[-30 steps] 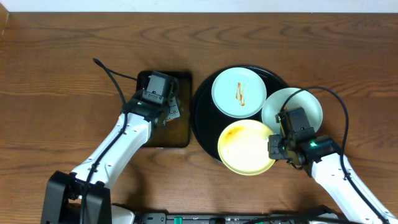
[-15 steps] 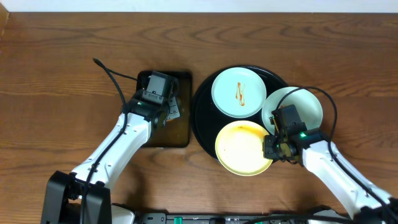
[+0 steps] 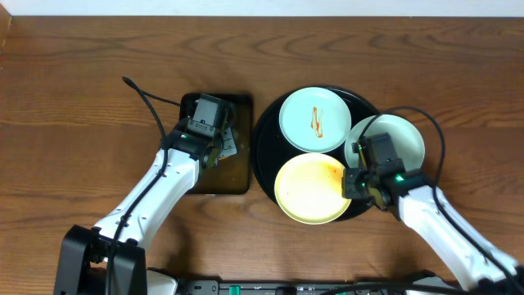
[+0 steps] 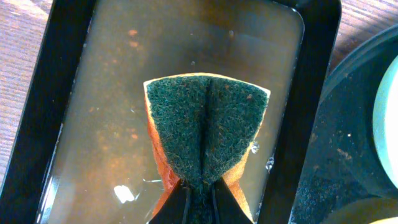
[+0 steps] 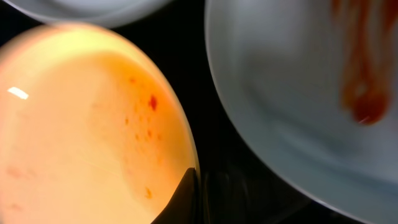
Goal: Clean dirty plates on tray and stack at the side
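Tray (image 3: pixel 264 152) holds two mint plates (image 3: pixel 314 121) (image 3: pixel 405 138), one cream plate (image 3: pixel 307 190) clamped by right hand (image 3: pixel 354 184); left hand (image 4: pixel 199 186) clamps sponge (image 4: pixel 205 118).

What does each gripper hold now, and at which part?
The left gripper pinches the sponge at the middle of its near edge, folding it. The right gripper grips the cream-yellow plate at its rim.

Top-down overhead, close wrist views, shared tray (image 3: pixel 264 147)
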`<state>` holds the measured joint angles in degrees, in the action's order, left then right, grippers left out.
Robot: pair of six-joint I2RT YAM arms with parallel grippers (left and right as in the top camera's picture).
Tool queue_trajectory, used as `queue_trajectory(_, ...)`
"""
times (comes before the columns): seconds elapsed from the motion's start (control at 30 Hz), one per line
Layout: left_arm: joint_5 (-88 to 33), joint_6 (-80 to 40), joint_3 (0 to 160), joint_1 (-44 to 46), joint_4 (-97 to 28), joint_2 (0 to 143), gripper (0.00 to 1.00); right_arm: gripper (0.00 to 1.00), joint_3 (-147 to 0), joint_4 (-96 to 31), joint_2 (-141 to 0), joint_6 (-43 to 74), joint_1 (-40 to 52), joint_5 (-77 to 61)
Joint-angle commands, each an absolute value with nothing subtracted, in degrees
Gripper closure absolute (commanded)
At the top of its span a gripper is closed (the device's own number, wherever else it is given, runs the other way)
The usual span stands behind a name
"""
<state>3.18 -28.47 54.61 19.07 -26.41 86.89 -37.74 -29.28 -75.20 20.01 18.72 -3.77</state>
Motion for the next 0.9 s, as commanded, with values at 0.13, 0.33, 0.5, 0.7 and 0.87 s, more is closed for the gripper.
queue_trajectory(0.13,4.1,-28.1,55.0,18.9,-26.3,86.6,0.92,0.99,-37.8,-24.5,-65.6,6.5,19.1,4.8)
queue_trajectory(0.33,4.1,-28.1,55.0,18.9,-26.3,86.6,0.92,0.99,-37.8,-17.7,-65.2,-2.3,19.2,8.5)
queue_trajectory(0.5,4.1,-28.1,55.0,18.9,-26.3,86.6,0.92,0.99,-37.8,-13.4,-64.1,-6.5,19.2,17.0)
queue_trajectory(0.7,4.1,-28.1,55.0,18.9,-26.3,86.6,0.92,0.99,-37.8,-11.6,-63.9,-12.6,19.2,19.1)
queue_trajectory(0.87,4.1,-28.1,55.0,18.9,-26.3,86.6,0.92,0.99,-37.8,-8.7,-63.5,-18.5,19.2,19.1)
